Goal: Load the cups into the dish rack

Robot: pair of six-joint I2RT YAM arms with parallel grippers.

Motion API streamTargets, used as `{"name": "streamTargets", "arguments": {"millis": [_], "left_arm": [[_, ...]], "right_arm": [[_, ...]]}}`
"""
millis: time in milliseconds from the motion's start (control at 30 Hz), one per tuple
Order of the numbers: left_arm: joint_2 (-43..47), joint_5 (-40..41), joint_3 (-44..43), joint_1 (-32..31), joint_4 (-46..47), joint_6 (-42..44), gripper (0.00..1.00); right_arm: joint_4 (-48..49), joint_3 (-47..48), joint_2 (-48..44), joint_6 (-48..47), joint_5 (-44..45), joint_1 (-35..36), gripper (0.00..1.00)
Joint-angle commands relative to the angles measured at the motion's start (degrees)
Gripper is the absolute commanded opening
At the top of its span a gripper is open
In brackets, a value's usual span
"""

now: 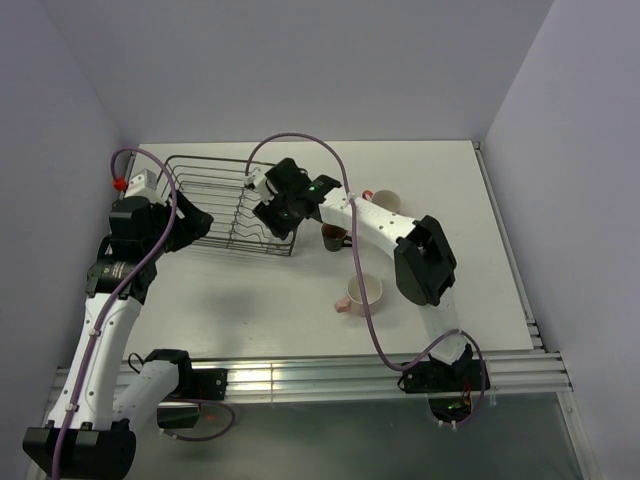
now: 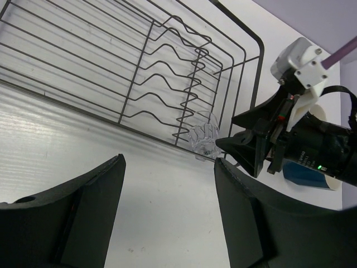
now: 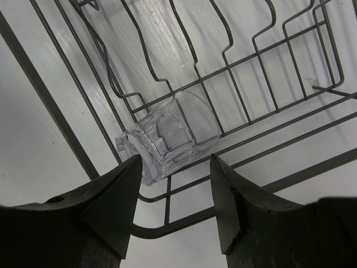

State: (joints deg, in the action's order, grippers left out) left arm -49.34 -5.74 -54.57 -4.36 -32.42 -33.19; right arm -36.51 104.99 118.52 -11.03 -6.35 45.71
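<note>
The dark wire dish rack (image 1: pixel 200 160) stands at the back left of the table. A clear glass tumbler (image 3: pixel 170 137) lies on its side on the rack's (image 3: pixel 189 221) floor wires, in the corner near the plate dividers. My right gripper (image 3: pixel 175 162) hovers open just over it; one finger overlaps its base and the other stands apart. In the top view this gripper (image 1: pixel 272 212) is over the rack's right end. My left gripper (image 2: pixel 170 162) is open and empty above bare table beside the rack (image 2: pixel 83 67), facing the tumbler (image 2: pixel 203 137).
A pink mug (image 1: pixel 362 293), a dark brown mug (image 1: pixel 333 237) and a cream mug (image 1: pixel 385 202) stand on the table right of the rack. A blue cup (image 2: pixel 304 174) shows behind the right arm. Walls enclose the table on three sides.
</note>
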Motion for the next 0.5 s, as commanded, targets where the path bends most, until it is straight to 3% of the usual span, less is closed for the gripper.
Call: {"name": "streamTargets", "arguments": {"millis": [0, 467], "left_arm": [[0.0, -0.9, -0.2, 0.0, 1.5, 1.5, 0.71], [-0.2, -1.0, -0.3, 0.0, 1.5, 1.5, 0.72]], "right_arm": [[-1.7, 3.1, 1.4, -0.8, -0.1, -0.2, 0.6], [-2.8, 3.8, 2.3, -1.3, -0.3, -0.2, 0.6]]}}
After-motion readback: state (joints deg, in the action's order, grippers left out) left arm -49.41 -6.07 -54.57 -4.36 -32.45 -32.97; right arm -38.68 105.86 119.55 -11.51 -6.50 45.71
